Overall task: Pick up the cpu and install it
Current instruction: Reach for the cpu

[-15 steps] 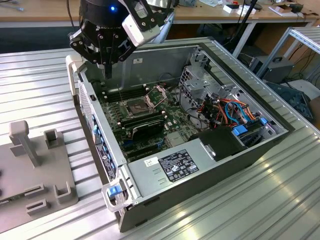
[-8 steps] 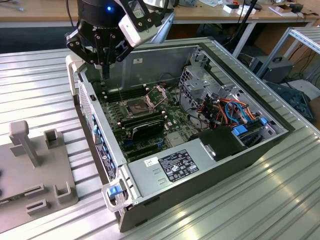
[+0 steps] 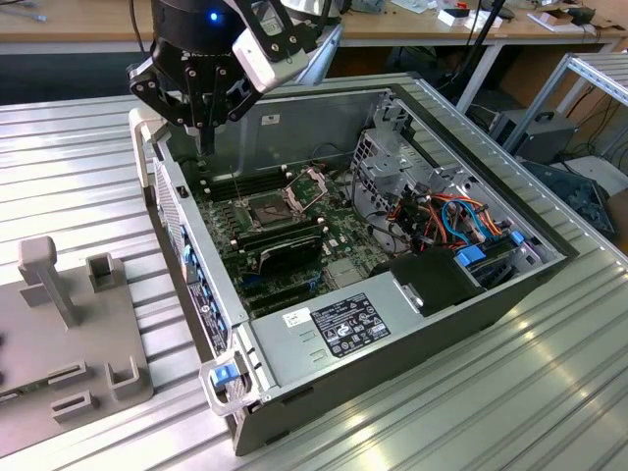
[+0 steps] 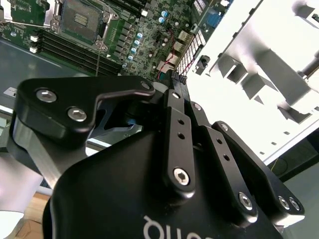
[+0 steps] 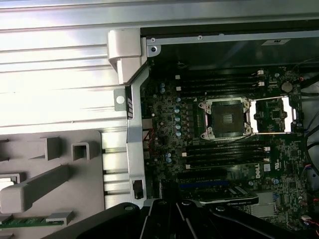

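your gripper: upper left of the exterior view, over the case corner, touching nothing I can see
open or shut: shut
cpu: can't tell where
socket: frame flipped open

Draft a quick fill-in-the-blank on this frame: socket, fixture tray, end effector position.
1. The hinged frame beside the socket stands ___.
2. The socket itself is ___, its contact field bare.
3. The grey fixture tray lies ___ the computer case, on the ribbed table at the exterior view's left.
4. The end effector hangs ___ the case, near its wall at the exterior view's left.

Missing words: open; empty; outside; above.
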Tool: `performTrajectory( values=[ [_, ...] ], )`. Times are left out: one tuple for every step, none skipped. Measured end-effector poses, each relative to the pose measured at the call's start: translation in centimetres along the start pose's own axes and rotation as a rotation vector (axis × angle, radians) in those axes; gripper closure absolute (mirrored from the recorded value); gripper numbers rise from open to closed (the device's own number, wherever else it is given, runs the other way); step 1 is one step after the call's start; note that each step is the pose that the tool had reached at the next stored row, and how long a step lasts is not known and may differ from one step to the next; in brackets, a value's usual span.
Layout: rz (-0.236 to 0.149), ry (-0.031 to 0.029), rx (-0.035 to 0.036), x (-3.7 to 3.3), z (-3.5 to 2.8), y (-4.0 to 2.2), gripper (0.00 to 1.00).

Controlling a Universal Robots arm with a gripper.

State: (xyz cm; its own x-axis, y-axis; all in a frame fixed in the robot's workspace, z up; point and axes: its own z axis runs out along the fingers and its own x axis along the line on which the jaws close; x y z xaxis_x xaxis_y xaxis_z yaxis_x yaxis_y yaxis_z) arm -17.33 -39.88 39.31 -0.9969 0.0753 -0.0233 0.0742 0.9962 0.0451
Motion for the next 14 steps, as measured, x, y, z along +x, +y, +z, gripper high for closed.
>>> performTrajectory(
  values=[
    [0.0,0.0,0.0,0.0,0.0,0.0,0.89],
    [0.0,0.0,0.0,0.0,0.0,0.0,0.89],
    [0.0,0.0,0.0,0.02,0.0,0.0,0.89],
    [0.0,0.0,0.0,0.05,0.0,0.0,0.89],
    [0.0,0.0,0.0,0.16,-0.01,-0.01,0.89],
    [0.0,0.0,0.0001,0.25,-0.01,-0.02,0.89],
    [0.0,-0.0001,0.0,0.34,-0.01,-0.03,0.89],
    [0.0,-0.0001,0.0,0.43,-0.01,-0.03,0.89],
    [0.0,-0.0001,0.0,0.51,-0.01,-0.04,0.89],
    [0.0,0.0,0.0,0.6,-0.02,-0.05,0.89],
    [0.0,-0.0001,-0.0001,0.66,-0.01,-0.05,0.89],
    [0.0,-0.0001,-0.0001,0.69,-0.01,-0.05,0.89],
    [0.0,0.0,-0.0001,0.69,-0.01,-0.05,0.89],
    [0.0,0.0,0.0,0.71,-0.02,-0.05,0.89]
  ],
)
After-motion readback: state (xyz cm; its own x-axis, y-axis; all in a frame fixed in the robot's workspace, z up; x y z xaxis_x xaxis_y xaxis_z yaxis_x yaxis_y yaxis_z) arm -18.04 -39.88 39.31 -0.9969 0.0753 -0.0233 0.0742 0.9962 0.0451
